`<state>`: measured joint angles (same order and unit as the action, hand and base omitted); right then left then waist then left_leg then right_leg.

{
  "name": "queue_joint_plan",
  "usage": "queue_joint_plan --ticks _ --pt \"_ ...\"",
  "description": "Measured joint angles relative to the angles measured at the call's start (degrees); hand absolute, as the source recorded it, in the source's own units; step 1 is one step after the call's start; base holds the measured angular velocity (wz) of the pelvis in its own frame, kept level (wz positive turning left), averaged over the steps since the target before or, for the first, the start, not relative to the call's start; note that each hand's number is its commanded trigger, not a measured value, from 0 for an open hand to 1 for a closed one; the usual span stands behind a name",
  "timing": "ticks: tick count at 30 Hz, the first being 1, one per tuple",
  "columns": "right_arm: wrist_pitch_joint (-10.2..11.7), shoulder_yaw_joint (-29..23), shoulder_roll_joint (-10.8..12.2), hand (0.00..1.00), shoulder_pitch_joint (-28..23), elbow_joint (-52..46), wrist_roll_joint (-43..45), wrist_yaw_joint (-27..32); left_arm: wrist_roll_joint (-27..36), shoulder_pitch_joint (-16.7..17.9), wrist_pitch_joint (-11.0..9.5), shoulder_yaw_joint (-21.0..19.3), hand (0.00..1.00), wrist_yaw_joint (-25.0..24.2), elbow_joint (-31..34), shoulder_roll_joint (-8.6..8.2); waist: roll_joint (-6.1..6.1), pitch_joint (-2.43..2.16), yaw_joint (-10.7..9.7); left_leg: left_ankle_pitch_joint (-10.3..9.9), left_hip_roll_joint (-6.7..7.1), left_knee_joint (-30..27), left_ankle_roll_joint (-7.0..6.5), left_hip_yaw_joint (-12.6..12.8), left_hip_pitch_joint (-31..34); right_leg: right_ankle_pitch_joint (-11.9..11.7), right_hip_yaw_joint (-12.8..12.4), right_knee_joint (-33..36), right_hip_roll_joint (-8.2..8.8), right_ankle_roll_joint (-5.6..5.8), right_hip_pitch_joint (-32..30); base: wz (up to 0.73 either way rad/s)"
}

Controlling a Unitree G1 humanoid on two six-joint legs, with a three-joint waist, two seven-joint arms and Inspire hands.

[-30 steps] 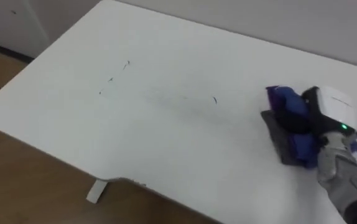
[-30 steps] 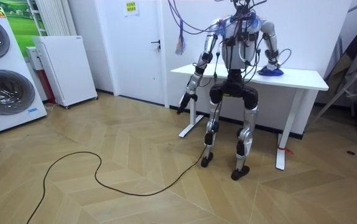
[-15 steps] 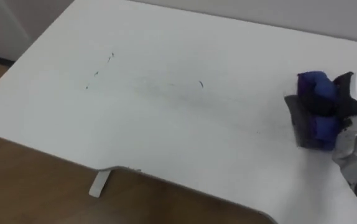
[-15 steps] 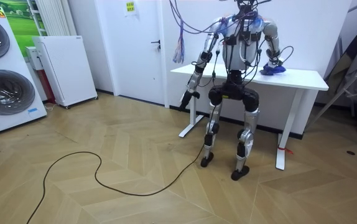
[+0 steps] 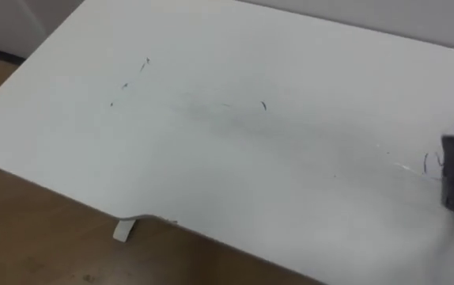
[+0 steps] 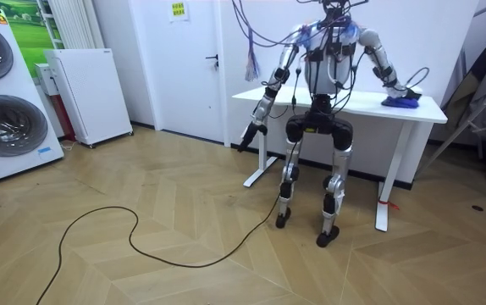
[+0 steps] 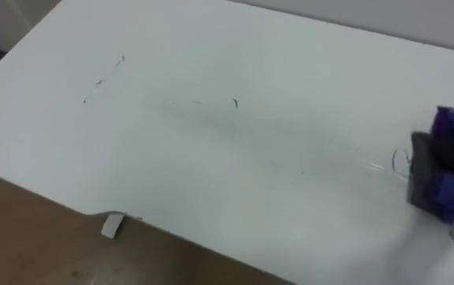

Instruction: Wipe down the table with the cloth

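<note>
Now: cloth at the table's right end, under the right hand

Eye views, nearest first. Wood floor [image 5: 29, 237] along the bottom edge. A pale table foot [image 5: 122, 230] pokes out from under the near edge of the white table [image 5: 235, 166].

The tabletop carries thin dark marks [image 5: 263, 105]: a short curl near the middle, a loose string of specks toward the far left, and a small scribble at the right, just beside the cloth. A faint grey smear runs between the middle curl and the right-hand scribble.

The cloth [image 7: 448, 178] is blue with a dark grey part on its left side. It lies on the tabletop at the robot's far right, cut off by the view's edge.

Room view. The robot stands on the wood floor at the long near side of the table, facing it, back to the camera, legs slightly apart. Its right arm reaches out to the room view's right, and the right hand [image 6: 404, 93] sits on top of the cloth near that end of the table. Whether it grasps the cloth or lies flat on it cannot be told.

The left arm hangs out to the room view's left. The left hand [image 6: 245, 141] is below tabletop level, off the table's left end, touching nothing. Whether it is released or clenched cannot be told at this range.

Farther off, two washers [image 6: 2, 127] stand at the room view's left, with a white cabinet [image 6: 86, 93] beside them. A white door [image 6: 192, 68] is set in the wall [image 6: 446, 51] behind the table.
</note>
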<state>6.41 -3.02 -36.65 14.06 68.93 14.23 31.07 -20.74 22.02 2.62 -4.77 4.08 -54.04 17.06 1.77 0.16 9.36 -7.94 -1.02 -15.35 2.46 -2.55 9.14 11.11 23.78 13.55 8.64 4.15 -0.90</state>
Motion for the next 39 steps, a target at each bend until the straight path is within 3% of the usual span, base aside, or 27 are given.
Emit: queue_joint_plan --ticks 3,9,14,17,18,20,23,24,27,29,31,33,34,36,39 --pt "-0.81 -1.66 0.00 1.00 -1.87 0.90 -2.77 -1.29 0.52 0.00 -0.72 0.35 0.00 0.37 0.03 -0.16 -0.13 -0.53 -0.64 -0.01 -0.28 0.08 -0.01 1.42 -1.66 0.18 -0.29 -0.07 -0.12 -0.09 1.54 -0.05" --pt "-2.56 -3.03 -0.01 1.00 -3.47 0.88 -6.45 -0.99 0.43 0.54 -0.03 0.32 0.00 0.37 0.15 -0.25 -0.95 -0.20 -1.41 -0.13 -0.97 0.76 -0.15 2.64 -2.83 0.79 -2.29 0.22 -0.79 -0.62 1.82 -0.06" --pt "-2.12 -3.30 0.01 1.00 -5.32 0.85 -4.76 1.59 0.30 2.06 0.28 0.27 0.00 0.48 1.30 -0.39 -1.76 -0.61 -1.38 -0.11 -0.98 0.25 -0.14 2.51 -2.87 0.73 -2.33 0.04 -0.92 -0.69 2.06 0.01" --pt "-2.16 -3.31 0.17 1.00 -7.09 -0.37 -2.68 3.44 0.49 2.49 0.88 0.34 0.00 0.50 1.35 -0.46 -1.62 -0.70 -1.46 -0.10 -0.75 0.56 -0.14 2.15 -2.98 0.75 -2.33 0.04 -0.96 -0.66 2.51 0.09" --pt "-2.29 -3.31 0.49 1.00 -7.95 -1.49 -1.31 4.62 0.61 2.65 0.87 0.38 0.00 0.51 1.41 -0.49 -1.54 -0.44 -1.54 -0.10 -0.65 0.67 -0.14 2.14 -3.33 0.78 -2.33 -0.04 -0.91 -0.61 2.92 0.07" --pt "-2.77 -3.18 0.70 1.00 -8.19 -2.40 1.13 5.63 0.96 2.55 0.85 0.35 0.00 0.54 1.42 -0.50 -1.02 -0.34 -1.24 -0.11 -0.62 0.72 -0.15 2.25 -3.59 0.80 -2.43 -0.02 -0.83 -0.57 3.09 -0.04" --pt "-4.37 -1.87 0.69 1.00 -7.34 -5.34 5.52 5.61 1.05 0.87 0.49 0.59 0.00 0.53 1.66 -0.62 -1.54 0.28 -0.82 -0.11 -0.86 0.75 -0.14 2.93 -3.91 0.76 -3.54 0.07 -1.02 -0.63 2.82 -0.18" --pt "-5.32 0.32 0.70 1.00 -6.31 -6.39 6.47 5.65 1.14 0.15 0.16 1.00 0.00 0.53 1.28 -0.62 -1.11 0.63 -0.36 -0.12 -1.05 0.87 -0.14 3.63 -4.14 0.69 -4.34 0.16 -1.11 -0.74 2.63 -0.30" --pt "-7.09 6.52 1.06 1.00 -2.62 -10.71 12.87 4.50 0.87 -1.59 -0.15 2.43 0.00 0.22 1.24 -0.66 -1.51 0.56 1.03 -0.18 -1.46 1.17 -0.05 4.10 -3.70 0.56 -5.63 0.80 -1.39 -0.96 1.42 -0.28" --pt "-7.30 11.75 2.25 1.00 0.99 -12.94 17.49 3.29 0.35 -2.09 -0.16 3.05 0.00 -0.10 1.22 -0.75 -1.64 0.54 3.27 -0.14 -1.47 1.58 0.02 3.41 -3.78 0.25 -6.46 1.22 -1.54 -1.38 0.47 -0.25" --pt "-7.12 16.26 4.41 1.00 4.28 -13.92 20.35 2.85 0.33 -2.80 -0.04 4.24 0.00 -0.14 1.25 -0.64 -1.87 0.62 4.04 -0.04 -1.32 1.47 0.17 2.07 -3.65 0.21 -5.75 0.87 -1.76 -1.40 0.80 0.15" --pt "-7.09 20.05 6.25 1.00 7.46 -15.29 24.25 1.87 0.37 -3.86 -0.05 6.21 0.00 -0.98 1.07 -0.64 -1.89 0.73 6.86 0.04 -1.17 1.48 0.30 0.88 -3.13 0.24 -4.44 0.25 -1.80 -1.37 0.87 0.28" --pt "-6.99 20.42 6.56 1.00 8.07 -15.38 25.35 1.79 0.38 -4.13 -0.05 6.30 0.00 -1.08 1.07 -0.64 -1.76 0.81 7.17 0.08 -1.13 1.48 0.35 0.52 -2.86 0.25 -3.95 0.10 -1.80 -1.37 0.91 0.30" --pt "-6.49 22.56 7.75 1.00 11.00 -15.25 28.06 0.97 0.37 -4.75 0.02 7.36 0.00 -1.43 0.27 -0.64 -1.50 1.07 10.34 0.12 -1.00 1.52 0.40 -0.11 -2.47 0.36 -3.18 -0.05 -1.78 -1.30 0.91 0.19" --pt "-6.09 24.20 9.32 1.00 14.40 -13.66 27.20 0.62 0.26 -4.78 0.38 8.20 0.00 -2.28 -0.68 -0.67 -1.65 1.14 11.94 0.13 -0.61 1.46 0.41 -1.67 -1.44 0.39 -1.64 -0.46 -1.73 -1.25 0.87 0.24"
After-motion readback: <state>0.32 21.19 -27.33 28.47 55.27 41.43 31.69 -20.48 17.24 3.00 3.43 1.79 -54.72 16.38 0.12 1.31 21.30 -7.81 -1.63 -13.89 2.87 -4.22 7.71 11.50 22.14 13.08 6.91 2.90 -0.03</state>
